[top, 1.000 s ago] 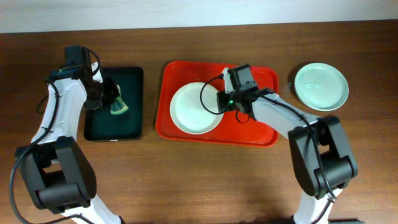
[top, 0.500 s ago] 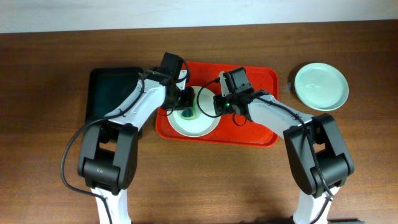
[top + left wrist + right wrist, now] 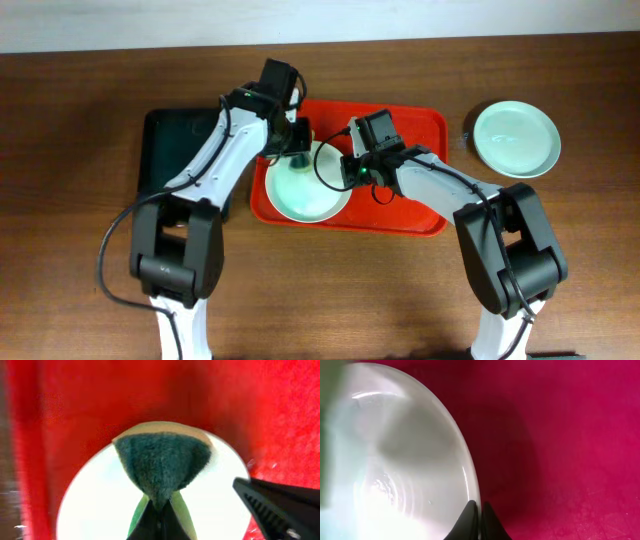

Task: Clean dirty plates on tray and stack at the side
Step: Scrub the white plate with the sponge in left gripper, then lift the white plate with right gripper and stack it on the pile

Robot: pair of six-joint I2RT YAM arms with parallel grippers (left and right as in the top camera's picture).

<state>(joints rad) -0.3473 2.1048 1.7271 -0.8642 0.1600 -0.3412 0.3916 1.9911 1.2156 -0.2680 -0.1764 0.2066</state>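
A pale plate lies at the left of the red tray. My left gripper is shut on a green scouring sponge and presses it on the plate's far part. In the left wrist view the sponge hangs from the jaws over the plate. My right gripper is shut on the plate's right rim; the right wrist view shows its jaws pinching the rim of the plate. A mint-green plate sits on the table at the far right. A third plate is not visible.
A dark green-black tray lies left of the red tray, partly under my left arm. The right gripper's finger shows at the lower right of the left wrist view. The red tray floor fills the right wrist view's right half.
My left arm has swung from the dark tray over to the red tray with the sponge, and now rests it on the plate's far part. The right gripper stays on the rim.
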